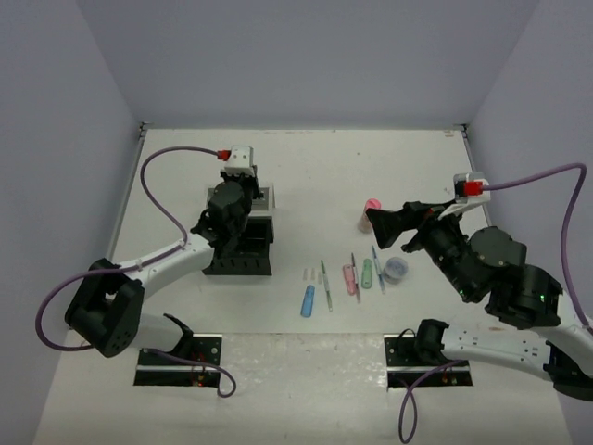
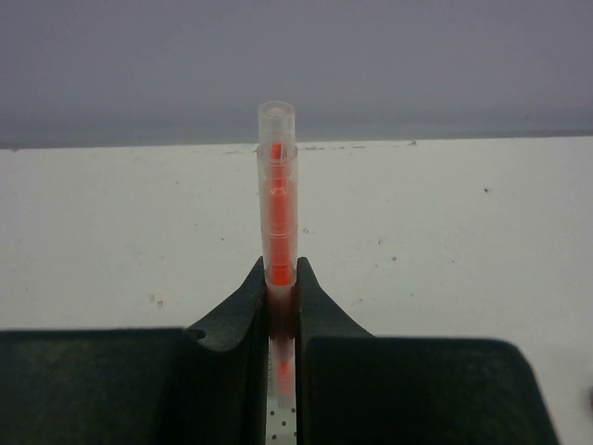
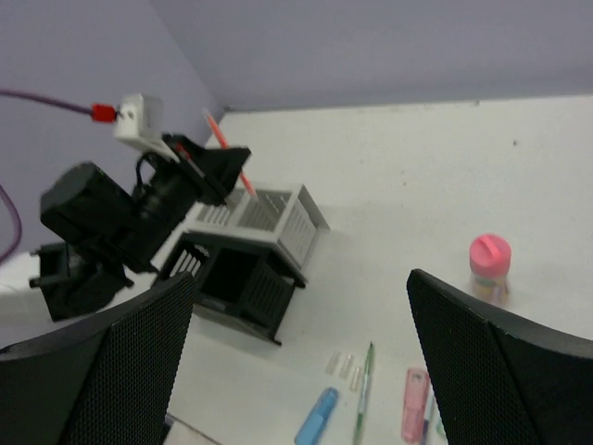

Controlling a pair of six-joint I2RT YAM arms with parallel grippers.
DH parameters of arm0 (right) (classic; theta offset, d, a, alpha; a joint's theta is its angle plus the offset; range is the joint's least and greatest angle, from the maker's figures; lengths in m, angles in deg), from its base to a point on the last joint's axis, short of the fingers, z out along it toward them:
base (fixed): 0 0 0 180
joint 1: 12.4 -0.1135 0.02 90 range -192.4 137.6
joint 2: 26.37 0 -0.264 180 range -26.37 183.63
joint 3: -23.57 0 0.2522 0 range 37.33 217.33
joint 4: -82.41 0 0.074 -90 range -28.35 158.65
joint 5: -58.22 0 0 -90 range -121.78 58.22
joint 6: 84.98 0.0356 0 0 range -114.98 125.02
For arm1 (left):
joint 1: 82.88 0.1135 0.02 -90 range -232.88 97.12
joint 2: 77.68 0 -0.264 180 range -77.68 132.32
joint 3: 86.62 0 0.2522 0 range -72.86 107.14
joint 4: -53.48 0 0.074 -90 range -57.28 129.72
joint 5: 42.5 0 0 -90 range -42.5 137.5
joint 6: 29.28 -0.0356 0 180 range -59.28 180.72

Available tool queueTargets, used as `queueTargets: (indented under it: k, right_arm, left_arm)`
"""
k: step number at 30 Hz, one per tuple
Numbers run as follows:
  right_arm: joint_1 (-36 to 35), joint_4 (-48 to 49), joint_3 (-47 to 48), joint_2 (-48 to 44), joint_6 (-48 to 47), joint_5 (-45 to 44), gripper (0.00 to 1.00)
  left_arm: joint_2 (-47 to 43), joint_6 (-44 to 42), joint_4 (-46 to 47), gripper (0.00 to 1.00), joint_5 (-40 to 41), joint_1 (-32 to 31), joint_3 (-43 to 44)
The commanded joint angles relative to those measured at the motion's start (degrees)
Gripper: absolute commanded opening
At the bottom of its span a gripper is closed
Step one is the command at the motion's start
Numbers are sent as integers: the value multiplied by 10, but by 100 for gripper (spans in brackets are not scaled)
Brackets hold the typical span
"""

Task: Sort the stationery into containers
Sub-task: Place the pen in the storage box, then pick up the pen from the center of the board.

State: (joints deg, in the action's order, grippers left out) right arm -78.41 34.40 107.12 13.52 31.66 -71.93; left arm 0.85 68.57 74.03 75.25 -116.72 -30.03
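Left pincer (image 2: 282,289) tight on orange pen (image 2: 277,185); right pincer (image 3: 301,278) agape

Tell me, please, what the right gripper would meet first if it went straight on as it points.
Probably the back wall beyond the table, though depth is unclear.
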Motion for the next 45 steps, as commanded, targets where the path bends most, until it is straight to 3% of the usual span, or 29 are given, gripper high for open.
queueTargets:
  k: [1, 5, 8, 10, 12, 18, 21, 23, 27, 31, 34, 38, 41, 45]
  right_arm:
    - [-1, -7, -57, -27, 39, 22, 99]
    - [-1, -13, -89, -37, 56, 42, 99]
    - [-1, -13, -106, -36, 64, 52, 99]
    - [0, -13, -112, -35, 66, 56, 99]
    - [-1, -13, -120, -34, 66, 62, 99]
    - [2, -35, -125, 9, 82, 41, 99]
    - [23, -35, -130, 42, 101, 49, 99]
    - [50, -35, -138, 75, 115, 88, 99]
    - [121, -35, -151, 148, 141, 154, 99]
    - [122, -44, -151, 211, 178, 156, 99]
    - [122, -49, -149, 242, 197, 165, 99]
    - [116, -44, -162, 298, 193, 195, 67]
    - [108, -41, -170, 322, 200, 206, 61]
    - [104, -6, -195, 347, 203, 248, 45]
  left_arm:
    - [6, 13, 132, 0, 41, 6, -52]
    - [22, 36, 150, 1, 39, 8, -87]
    - [31, 51, 161, 7, 36, 8, -103]
    - [32, 59, 164, 17, 38, 8, -110]
    - [27, 69, 161, 37, 35, 8, -117]
    - [-16, 88, 107, 64, 35, 8, -112]
    - [-69, 130, 23, 83, 60, 8, -87]
    - [-113, 176, -87, 100, 68, 8, -44]
    - [-178, 230, -279, 100, 57, 8, 56]
    - [-226, 259, -480, 100, 26, 8, 158]
    - [-242, 270, -565, 100, 20, 9, 189]
    - [-301, 284, -664, 100, 40, 8, 189]
    - [-349, 273, -695, 100, 44, 9, 164]
    - [-382, 254, -699, 100, 39, 9, 122]
